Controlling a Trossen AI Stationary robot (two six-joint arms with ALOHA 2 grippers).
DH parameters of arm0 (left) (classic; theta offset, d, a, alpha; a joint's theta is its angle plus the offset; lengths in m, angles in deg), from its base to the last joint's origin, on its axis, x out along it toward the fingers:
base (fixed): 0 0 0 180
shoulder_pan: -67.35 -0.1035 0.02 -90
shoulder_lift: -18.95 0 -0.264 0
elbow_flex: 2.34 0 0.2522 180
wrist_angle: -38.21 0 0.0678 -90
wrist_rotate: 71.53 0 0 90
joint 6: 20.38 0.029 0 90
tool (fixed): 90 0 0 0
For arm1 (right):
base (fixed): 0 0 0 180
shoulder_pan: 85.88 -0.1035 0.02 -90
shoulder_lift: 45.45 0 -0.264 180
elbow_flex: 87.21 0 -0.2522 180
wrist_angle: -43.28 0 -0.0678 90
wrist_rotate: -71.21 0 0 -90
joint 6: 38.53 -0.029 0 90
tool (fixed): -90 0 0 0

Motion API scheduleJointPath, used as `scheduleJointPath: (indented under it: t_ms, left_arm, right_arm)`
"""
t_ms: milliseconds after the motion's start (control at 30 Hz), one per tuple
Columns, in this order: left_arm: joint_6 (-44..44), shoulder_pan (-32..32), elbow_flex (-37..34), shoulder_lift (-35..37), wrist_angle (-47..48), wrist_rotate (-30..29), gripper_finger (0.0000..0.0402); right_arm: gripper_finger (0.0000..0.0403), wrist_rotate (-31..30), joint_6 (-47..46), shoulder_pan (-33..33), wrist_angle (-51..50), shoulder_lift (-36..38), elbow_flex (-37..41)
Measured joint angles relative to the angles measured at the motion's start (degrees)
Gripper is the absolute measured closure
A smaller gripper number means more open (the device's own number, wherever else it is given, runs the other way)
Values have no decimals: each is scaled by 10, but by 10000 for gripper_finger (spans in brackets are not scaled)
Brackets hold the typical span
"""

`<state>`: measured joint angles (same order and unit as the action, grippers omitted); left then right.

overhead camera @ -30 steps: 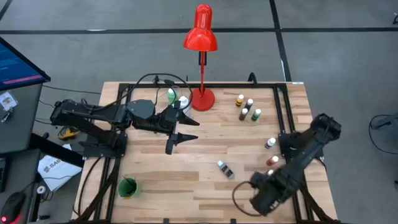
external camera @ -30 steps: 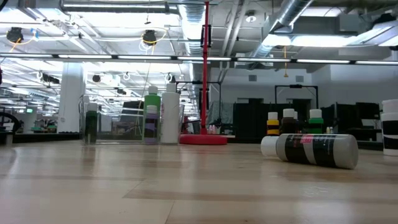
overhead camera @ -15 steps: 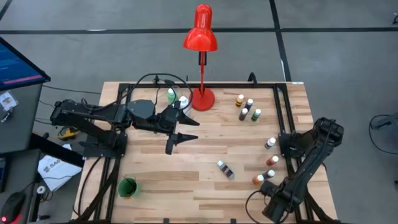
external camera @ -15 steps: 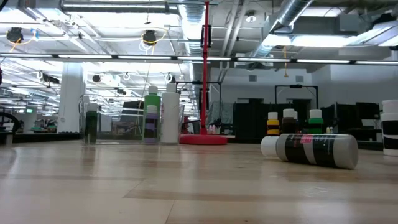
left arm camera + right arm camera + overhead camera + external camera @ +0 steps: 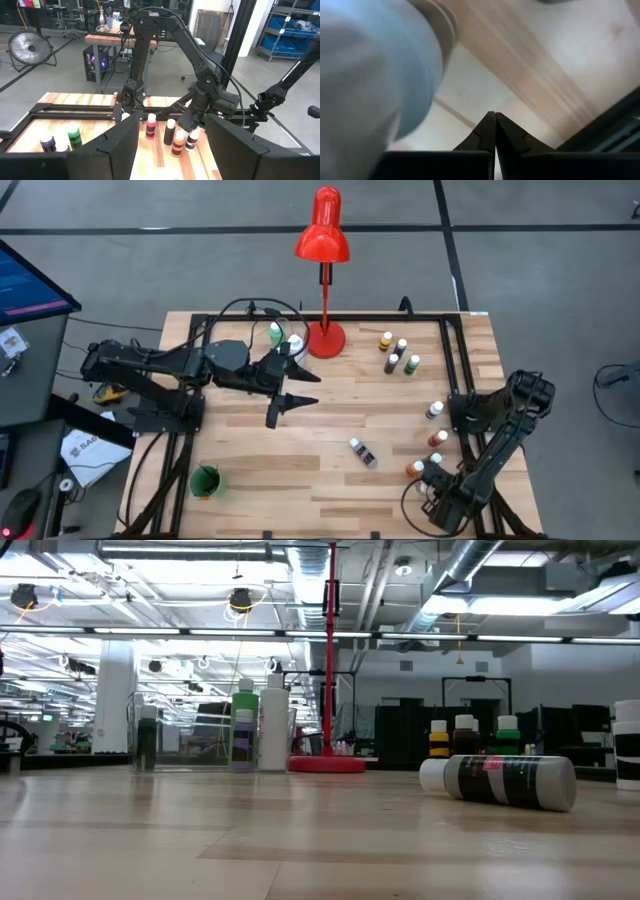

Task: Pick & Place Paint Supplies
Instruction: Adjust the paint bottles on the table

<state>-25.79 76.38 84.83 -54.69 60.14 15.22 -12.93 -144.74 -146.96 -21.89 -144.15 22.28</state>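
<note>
The table point(image 5: 250, 470), seen from above, carries twelve small bottles point(image 5: 392, 363). Four of them stand in a cluster at about 1 o'clock. Five more are along the edge between 3 and 4 o'clock, one lies flat near 5 o'clock, and two stand at 11 o'clock. There is also one red lamp point(image 5: 322, 225) at 12 o'clock, one green cup point(image 5: 205, 480) at 7 o'clock, and two arms point(image 5: 160, 365).

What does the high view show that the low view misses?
Only the high view shows both arms: the left gripper, open, above the table's middle, the right gripper, shut, at the near right edge, plus the green cup. Only the low view shows the room behind. Both show the red lamp and the lying dark bottle.
</note>
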Motion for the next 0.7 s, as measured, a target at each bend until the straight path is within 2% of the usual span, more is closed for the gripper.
scheduleJointPath:
  t_ms: [167,700]
  left_arm:
    - [2,0,0,0,0,0,183]
    - [2,0,0,0,0,-3,183]
  right_arm:
    - [403,-33,26,33,-3,0,0]
    - [403,-116,208,170,11,0,0]
